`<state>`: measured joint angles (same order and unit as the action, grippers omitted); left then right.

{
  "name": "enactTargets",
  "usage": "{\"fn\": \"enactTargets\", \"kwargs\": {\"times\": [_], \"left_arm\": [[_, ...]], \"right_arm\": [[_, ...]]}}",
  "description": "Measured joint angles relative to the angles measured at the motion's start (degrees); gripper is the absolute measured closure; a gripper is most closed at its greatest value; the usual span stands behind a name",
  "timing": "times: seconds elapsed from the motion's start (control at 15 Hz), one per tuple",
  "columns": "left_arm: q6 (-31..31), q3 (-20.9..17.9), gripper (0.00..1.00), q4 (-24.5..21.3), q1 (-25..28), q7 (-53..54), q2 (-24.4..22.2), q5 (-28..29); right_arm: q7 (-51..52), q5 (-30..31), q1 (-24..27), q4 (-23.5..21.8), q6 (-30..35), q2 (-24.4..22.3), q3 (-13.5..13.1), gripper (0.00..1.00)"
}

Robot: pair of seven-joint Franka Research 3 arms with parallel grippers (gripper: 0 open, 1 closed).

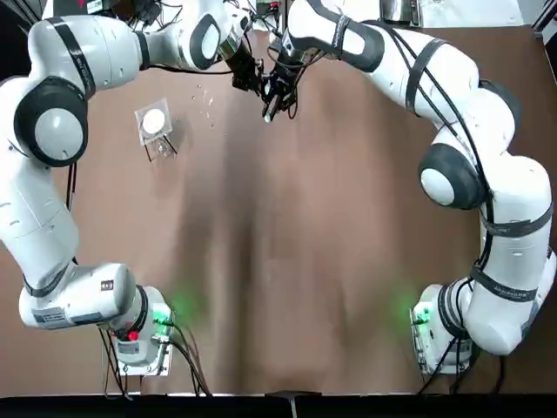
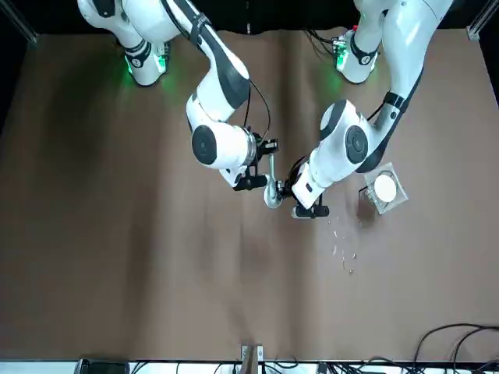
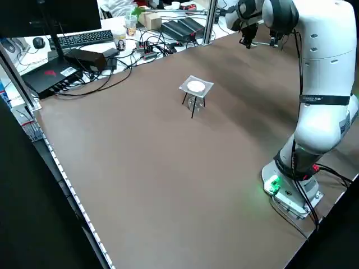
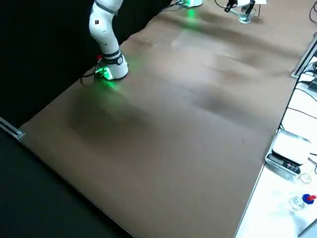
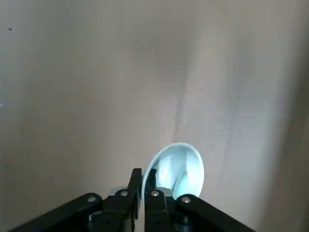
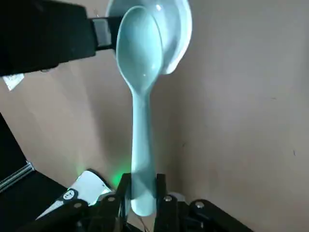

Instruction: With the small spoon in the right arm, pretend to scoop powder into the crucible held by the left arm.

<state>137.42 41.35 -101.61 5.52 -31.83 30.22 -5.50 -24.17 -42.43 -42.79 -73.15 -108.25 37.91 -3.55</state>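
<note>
Mid-scoop, I'd say: R pincer clamps spoon, bowl at crucible pinched by L pincer; next needs slight tilt.

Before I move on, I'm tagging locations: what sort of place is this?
Probably a robotics lab. Two white robot arms stand on a brown-covered table, the right gripper shut on a pale green spoon, the left gripper on a white crucible; beside it lie a black keyboard and tangled cables.
</note>
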Motion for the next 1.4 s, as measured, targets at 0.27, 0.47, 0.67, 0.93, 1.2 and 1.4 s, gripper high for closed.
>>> {"fn": "enactTargets", "kwargs": {"times": [0.27, 0.47, 0.67, 0.93, 1.2, 1.4], "left_arm": [[0.0, 0.0, 0.94, 0.0, 0.0, 0.0, 0.0, 0.0], [0.0, 0.0, 0.94, 0.1, 0.0, 0.0, 0.0, 0.0], [0.0, 0.0, 0.94, 0.1, 0.0, -0.1, 0.0, 0.0], [0.0, 0.0, 0.94, 0.1, 0.5, -0.3, 0.0, 0.0], [0.0, 0.0, 0.94, 0.1, 0.8, -0.3, 0.0, 0.0], [0.0, 0.0, 0.94, 0.1, 1.1, -0.4, 0.0, 0.0]], "right_arm": [[-1.0, -3.5, 0.6, 0.0, -0.1, 0.4, 0.0, 0.76], [-1.1, -7.0, 1.6, 0.0, -0.1, 0.5, 0.0, 0.76], [-1.2, -9.1, 2.5, 0.0, 0.0, 0.5, 0.0, 0.76], [-1.2, -12.4, 3.8, 0.0, 0.5, 0.5, 0.0, 0.76], [-1.2, -14.9, 4.8, 0.0, 2.2, 0.5, 0.0, 0.76], [-1.3, -18.5, 4.9, 0.0, 2.2, 0.6, 0.0, 0.76]]}}
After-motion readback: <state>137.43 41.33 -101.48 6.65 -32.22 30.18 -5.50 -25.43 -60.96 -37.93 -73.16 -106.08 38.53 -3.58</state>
